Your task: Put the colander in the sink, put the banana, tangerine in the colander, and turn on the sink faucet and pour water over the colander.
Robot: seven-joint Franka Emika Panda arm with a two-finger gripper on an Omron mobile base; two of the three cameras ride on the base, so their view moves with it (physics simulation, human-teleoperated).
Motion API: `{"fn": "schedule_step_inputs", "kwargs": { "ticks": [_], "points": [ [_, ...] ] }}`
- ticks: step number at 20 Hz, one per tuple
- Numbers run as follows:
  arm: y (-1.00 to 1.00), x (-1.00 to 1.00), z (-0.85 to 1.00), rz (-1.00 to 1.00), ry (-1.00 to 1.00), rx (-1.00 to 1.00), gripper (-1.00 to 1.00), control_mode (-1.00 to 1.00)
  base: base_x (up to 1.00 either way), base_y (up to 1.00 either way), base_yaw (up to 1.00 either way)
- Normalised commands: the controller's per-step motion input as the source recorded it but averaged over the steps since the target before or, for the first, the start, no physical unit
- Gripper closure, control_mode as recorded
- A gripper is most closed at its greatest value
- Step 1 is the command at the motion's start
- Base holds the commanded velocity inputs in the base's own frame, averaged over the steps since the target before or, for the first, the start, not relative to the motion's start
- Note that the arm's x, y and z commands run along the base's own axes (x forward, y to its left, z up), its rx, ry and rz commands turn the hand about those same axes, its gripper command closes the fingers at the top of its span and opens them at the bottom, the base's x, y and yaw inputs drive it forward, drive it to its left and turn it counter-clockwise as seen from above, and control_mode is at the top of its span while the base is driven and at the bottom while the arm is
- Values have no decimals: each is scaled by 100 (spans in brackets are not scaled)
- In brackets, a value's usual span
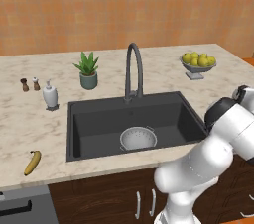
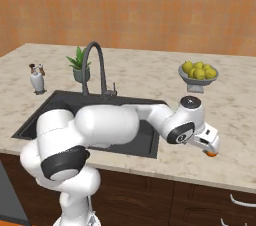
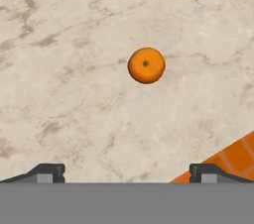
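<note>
One of the task's steps looks done already: the colander [image 1: 138,138] sits in the sink [image 1: 99,126], close to the drain end at the front. The step in hand appears to be fetching the tangerine [image 3: 146,65]. The arm reaches out over the worktop [image 2: 235,115] to the right of the sink, and the end effector [image 3: 126,172] hangs above the fruit with its fingers spread wide and nothing between them. In the hand view the tangerine lies alone on the marble, apart from the fingertips and a little off the midline between them, toward the right-hand tip. In the right base view it peeks out orange just under the hand [image 2: 212,153], near the worktop's front edge. The next move probably calls for centring over the fruit, then descending until the fingers straddle it before closing. The banana [image 1: 32,162] lies on the worktop left of the sink, near the front edge, not yet moved. The sink faucet [image 1: 133,69] stands behind the basin.
</note>
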Motion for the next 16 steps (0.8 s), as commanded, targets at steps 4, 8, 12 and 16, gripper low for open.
{"fn": "schedule_step_inputs", "kwargs": {
  "ticks": [4, 8, 12, 16],
  "points": [
    [-41, 4, -18, 0, 1, 0, -100, -100, 0, 0, 0],
    [-20, 16, -28, 2, 2, 1, -100, -100, 0, 0, 0],
    [-6, 32, -30, 4, 1, 3, -100, -100, 0, 0, 0],
    [-11, 33, -25, 3, 0, 2, -100, -100, 0, 0, 0]
  ]
}}
